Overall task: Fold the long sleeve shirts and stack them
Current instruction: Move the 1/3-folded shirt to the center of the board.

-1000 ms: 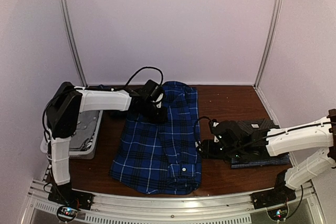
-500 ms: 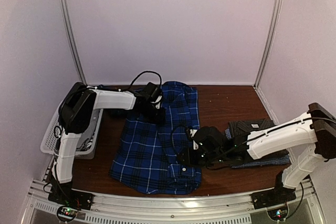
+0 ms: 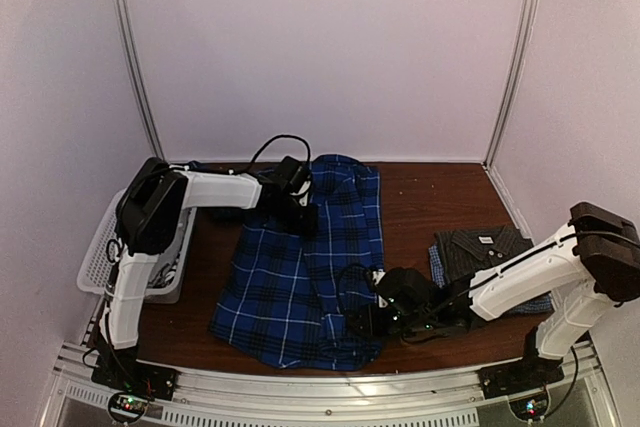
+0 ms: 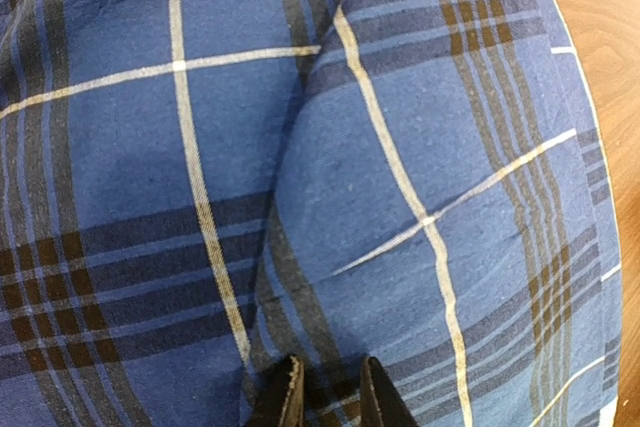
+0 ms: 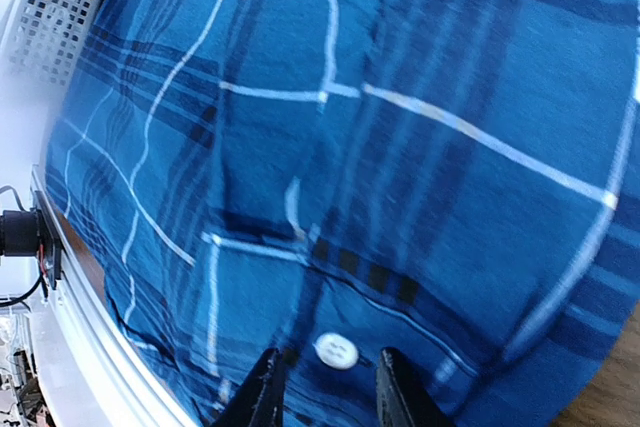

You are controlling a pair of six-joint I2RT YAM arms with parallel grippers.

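Top view: the royal-blue plaid cloth shirt (image 3: 300, 282) lies spread mid-way across the brown wooden surface (image 3: 430, 197), from back edge to near edge. The left pincer (image 3: 300, 215) is on its back-left part, the right pincer (image 3: 362, 323) at its near-right corner.

Left wrist: the pincer, almost closed, nips a ridge of plaid.

Right wrist: the tips stand partly apart astride a white button (image 5: 335, 350); I cannot tell whether they grip.

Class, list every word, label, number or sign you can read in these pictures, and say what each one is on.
No text can be read.
White label at the collar of the grey shirt: too small to read.
Plaid shirt: no writing shows.
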